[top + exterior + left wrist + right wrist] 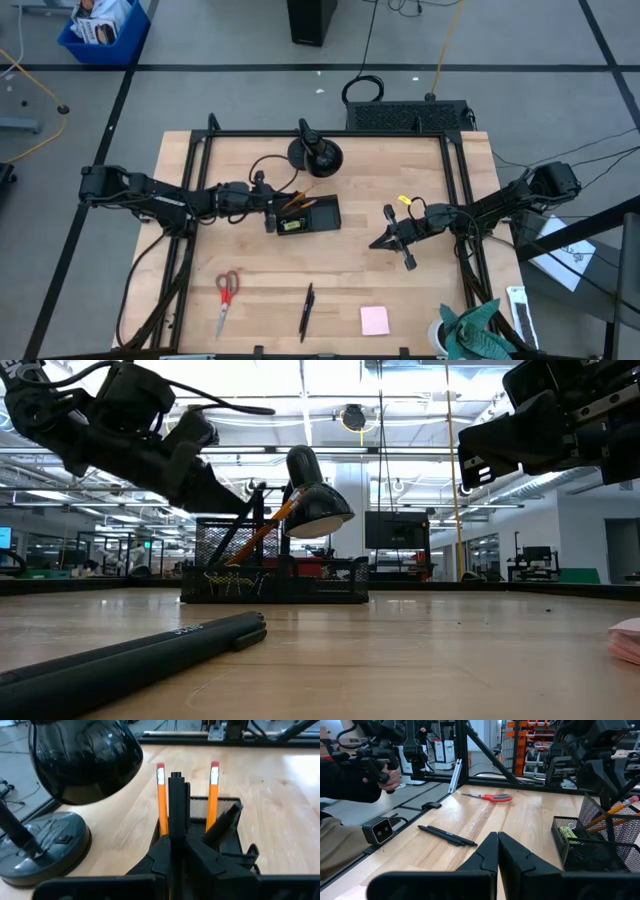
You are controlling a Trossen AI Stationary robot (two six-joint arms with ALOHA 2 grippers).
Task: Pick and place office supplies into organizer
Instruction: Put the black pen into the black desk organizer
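Observation:
The black mesh organizer (305,215) stands mid-table; two orange pencils (161,795) and a black pen (225,822) lean in it. My left gripper (270,213) is at its left end, shut on another black pen (176,805). My right gripper (378,243) hangs shut to the organizer's right, touching nothing. Red-handled scissors (227,290), two black pens (307,310) and a pink sticky-note pad (375,320) lie flat near the table's near edge. A tiny yellow item (405,200) lies by the right arm. My left gripper pinches the pen's shaft (176,837) between its two fingers. The fingers come from the table's left, slanting slightly down, and lie across the pen. The pen stands upright over the organizer; its lower end is hidden behind the fingers.
A black desk lamp (315,155) with a round base stands just behind the organizer, its shade close to my left gripper. A black frame rims the table. A green plant (480,335) sits at the near right corner. A person (350,780) stands beyond the table's near edge.

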